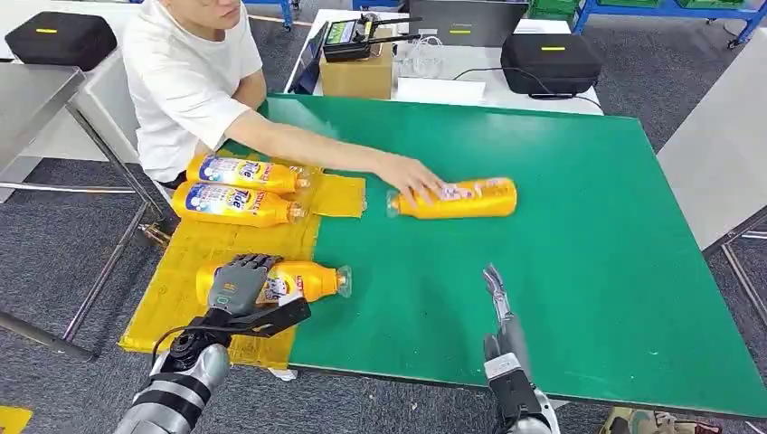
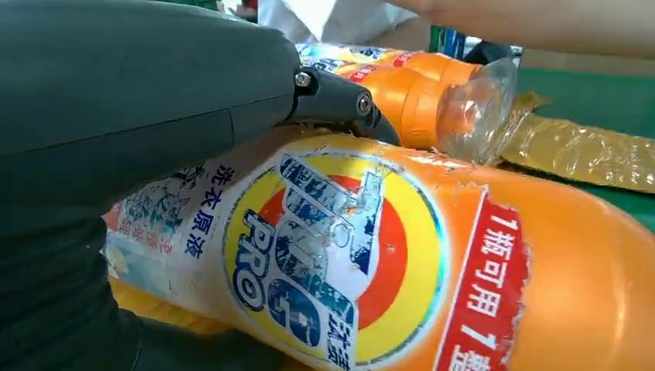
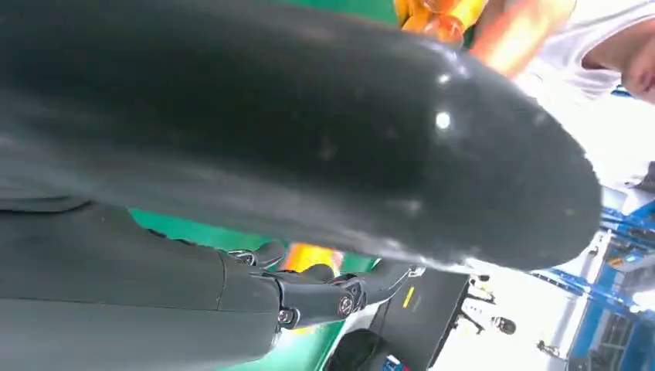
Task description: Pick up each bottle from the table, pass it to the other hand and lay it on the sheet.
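Left hand (image 1: 237, 282) clasped over third bottle (image 1: 298, 280) lying on yellow sheet (image 1: 176, 303), placing step, release next; right hand (image 1: 496, 291) empty, fingers extended; fourth bottle (image 1: 461, 197) on green table (image 1: 588, 271) under person's hand (image 1: 411, 174).

– That bottle (image 2: 479, 278): glossy orange plastic, paper label scuffed and peeling, clear plastic cap?
– Yes. The yellow sheet (image 1: 172, 289) looks crinkly and shiny; the green table (image 1: 579, 271) is smooth and matt
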